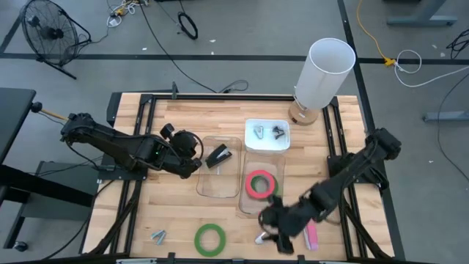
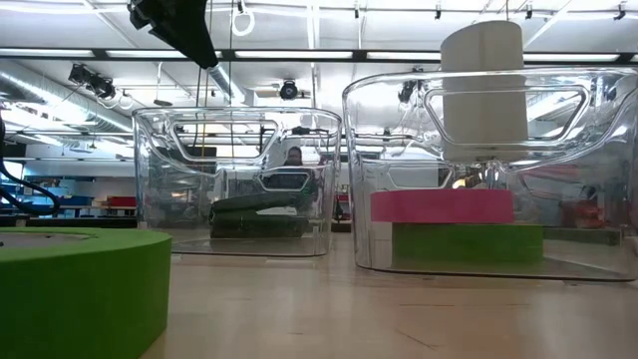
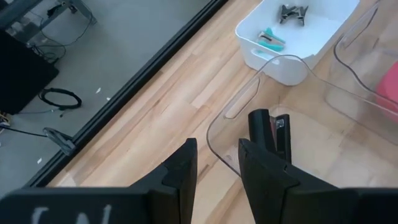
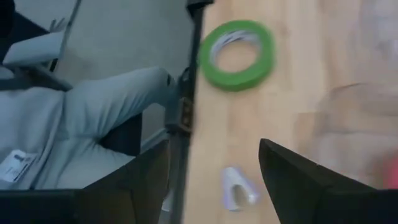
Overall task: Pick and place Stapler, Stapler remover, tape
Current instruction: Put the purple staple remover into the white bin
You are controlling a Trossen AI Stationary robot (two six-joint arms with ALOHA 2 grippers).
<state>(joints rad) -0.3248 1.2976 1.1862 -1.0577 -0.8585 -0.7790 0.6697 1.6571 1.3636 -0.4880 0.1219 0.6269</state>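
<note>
Fingers of my right gripper stand apart, empty, well above the near tabletop, over a small silver piece. It looks light, stiff and slick; I'd pinch it across its narrow body. Left of it lies the loose green tape, a light rigid ring, best taken across its wall. My left gripper, nearly closed and empty, hovers beside the clear bin holding the stapler.

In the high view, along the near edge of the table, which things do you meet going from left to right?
Small silver-grey staple remover → loose green tape ring → right gripper, open over a small silver piece → flat pink item.
</note>
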